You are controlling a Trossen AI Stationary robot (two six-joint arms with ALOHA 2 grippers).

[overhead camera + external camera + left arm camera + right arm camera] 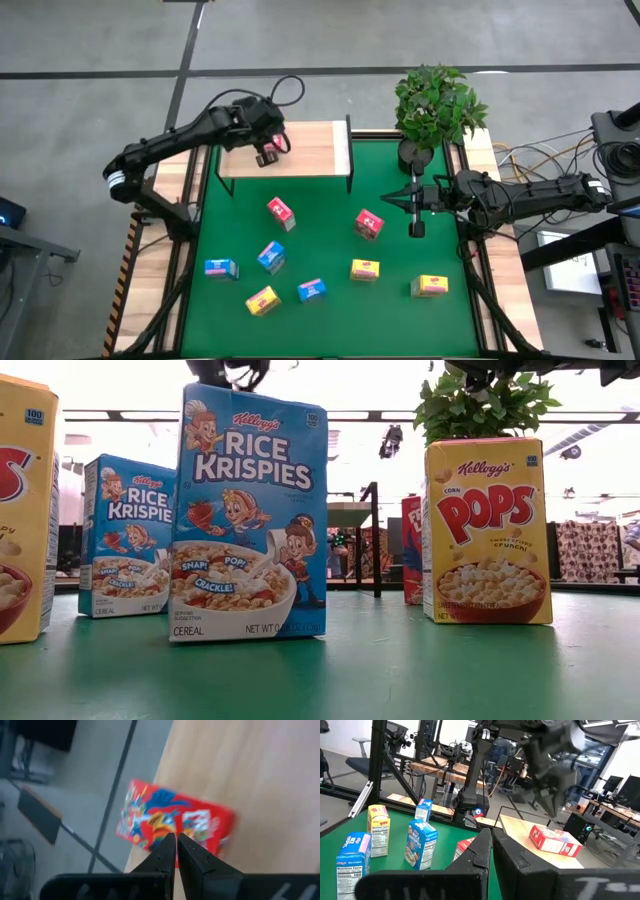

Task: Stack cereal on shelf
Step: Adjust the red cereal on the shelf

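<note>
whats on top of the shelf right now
One red cereal box lies flat on the shelf, near its edge. The left gripper hovers over it with jaws shut, hiding most of the box from above. The other boxes stand on the green mat.

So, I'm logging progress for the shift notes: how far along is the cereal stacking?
Early. Done: one pink-red box lies on the shelf. In hand: nothing; the left gripper hangs shut above that box, and the right gripper waits shut over the mat's right side. Left: eight boxes stand on the green mat, two pink-red, three blue and three yellow.
</note>
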